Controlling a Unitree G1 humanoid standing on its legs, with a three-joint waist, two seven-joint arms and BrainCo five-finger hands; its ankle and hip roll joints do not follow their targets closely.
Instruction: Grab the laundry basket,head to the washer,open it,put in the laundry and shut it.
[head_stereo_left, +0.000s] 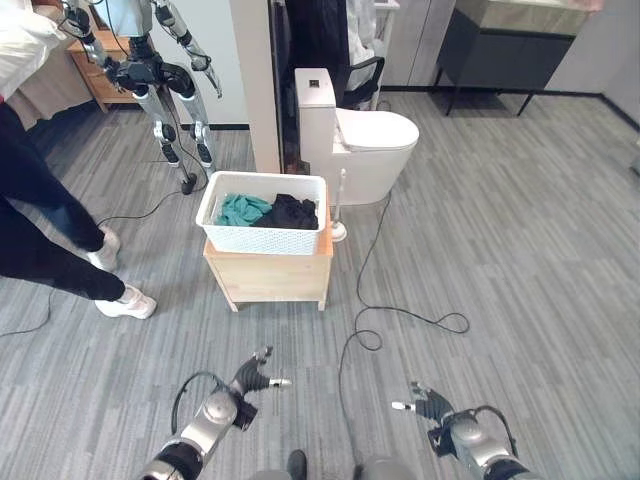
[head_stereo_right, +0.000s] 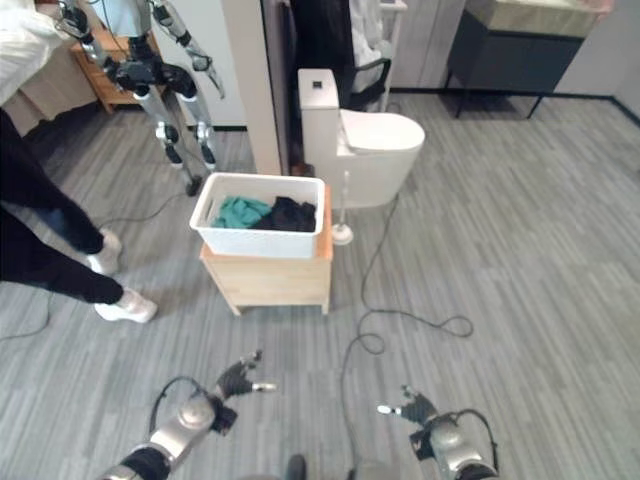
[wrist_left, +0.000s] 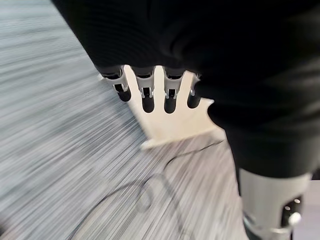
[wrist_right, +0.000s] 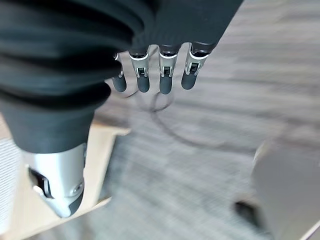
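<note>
Standing on grey plank floor (head_stereo_left: 520, 200), a white toilet (head_stereo_left: 365, 140) rises behind a low wooden stand (head_stereo_left: 270, 275) that carries the white laundry basket (head_stereo_left: 262, 238).
Teal cloth (head_stereo_left: 243, 209) and dark clothes (head_stereo_left: 288, 212) lie in the basket, a person's legs (head_stereo_left: 45, 240) are at the far left, and the left hand (head_stereo_left: 254, 379) and right hand (head_stereo_left: 428, 405) hang low, well short of the stand, with fingers loosely spread and nothing in them.

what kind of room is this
Probably a mock-up home or test lab, not a real bathroom: a toilet stands on open grey plank flooring, a laundry basket sits on a wooden stand, and another humanoid robot stands nearby.
</note>
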